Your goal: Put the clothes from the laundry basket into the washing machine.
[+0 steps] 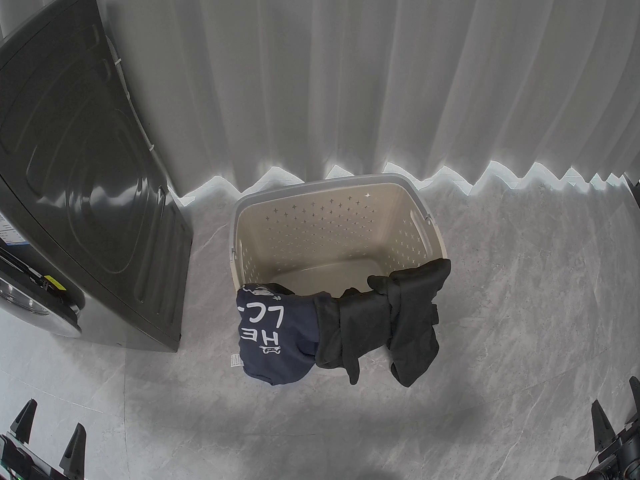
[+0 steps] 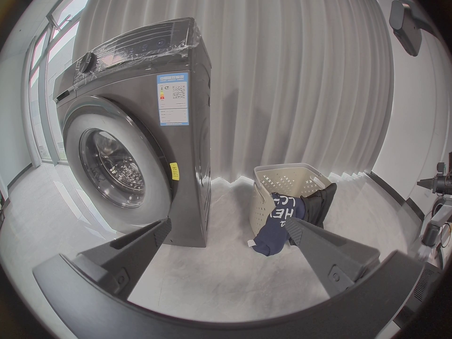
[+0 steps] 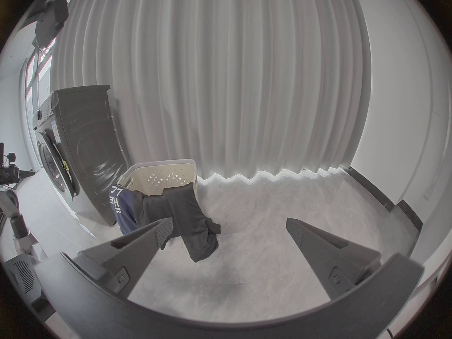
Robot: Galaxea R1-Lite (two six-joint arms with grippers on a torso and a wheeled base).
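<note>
Laundry basket [image 1: 331, 185] is sitting upright on the grey floor [image 1: 533, 288], just in front of the white curtain [image 1: 373, 68]. Its inside is showing pale perforated walls and a bare bottom.

Two clothes are hanging over the basket's near rim. A navy garment [image 1: 273, 341] with white lettering is draping down the outside at the corner toward the robot's left. A black garment [image 1: 393, 315] is lying beside it and touching it, spreading to the corner toward the robot's right, its ends dangling down to the floor.

Washing machine [image 1: 80, 188] is standing to the left of the basket, near it but apart from it, dark grey, side panel facing the basket. Its round glass door [image 2: 113, 165] is facing the left arm's side.

Left gripper [image 2: 227, 222] is hovering low at the near left, fingers spread wide apart, gripping nothing, well short of the basket and machine.

Right gripper [image 3: 229, 222] is hanging low at the near right, fingers likewise parted and gripping nothing, well away from the clothes
</note>
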